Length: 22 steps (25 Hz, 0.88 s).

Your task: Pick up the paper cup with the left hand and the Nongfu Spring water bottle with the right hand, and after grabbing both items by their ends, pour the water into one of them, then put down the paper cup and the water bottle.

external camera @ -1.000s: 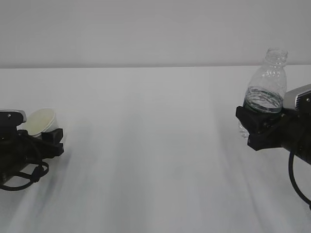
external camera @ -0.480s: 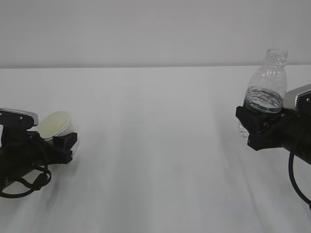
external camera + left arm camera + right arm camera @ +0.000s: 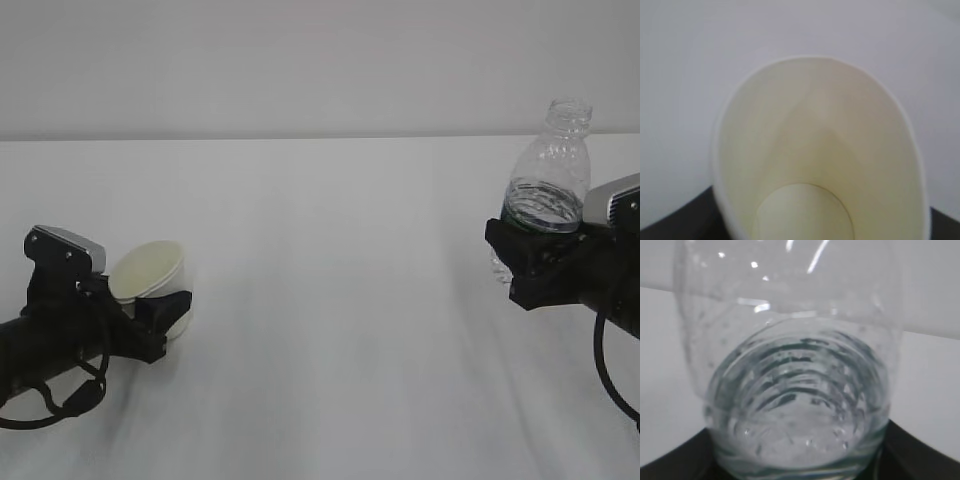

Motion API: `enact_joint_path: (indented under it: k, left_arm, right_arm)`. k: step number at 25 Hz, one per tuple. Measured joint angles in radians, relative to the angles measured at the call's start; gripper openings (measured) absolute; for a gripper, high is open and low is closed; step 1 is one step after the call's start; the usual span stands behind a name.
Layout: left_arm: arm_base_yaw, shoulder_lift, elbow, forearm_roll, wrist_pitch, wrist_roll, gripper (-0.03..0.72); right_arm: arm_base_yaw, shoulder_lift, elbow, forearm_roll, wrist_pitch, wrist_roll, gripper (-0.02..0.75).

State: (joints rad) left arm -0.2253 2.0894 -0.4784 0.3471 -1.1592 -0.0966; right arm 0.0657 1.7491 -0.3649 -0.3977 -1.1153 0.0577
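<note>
The white paper cup (image 3: 150,272) is tilted with its cream mouth facing up and to the left, and my left gripper (image 3: 150,315) is shut on its lower end above the table. Its empty inside fills the left wrist view (image 3: 815,165). At the right, the Nongfu Spring water bottle (image 3: 548,185) stands upright and uncapped, lifted off the table, with my right gripper (image 3: 535,265) shut on its lower part. Clear water (image 3: 800,405) sits in the bottle's ribbed lower half. The two items are far apart.
A plain white tabletop (image 3: 340,330) stretches between the arms, meeting a pale wall (image 3: 300,60) at the back. A loose black cable (image 3: 610,370) hangs under the right arm.
My left arm has carried the paper cup rightward into the scene. The right arm and the bottle have stayed still.
</note>
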Motion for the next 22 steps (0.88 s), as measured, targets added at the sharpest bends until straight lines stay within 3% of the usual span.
enact_joint_path:
  k: [14,22]
  left_arm:
    - [-0.016,-0.086,0.0,0.234,0.002,-0.097,0.43]
    - [-0.126,-0.099,-0.021,0.294,0.003,-0.154,0.426]
  right_arm:
    - [0.0,0.0,0.0,0.002,0.0,0.001,0.438]
    - [0.0,0.0,0.0,0.002,0.0,0.001,0.438]
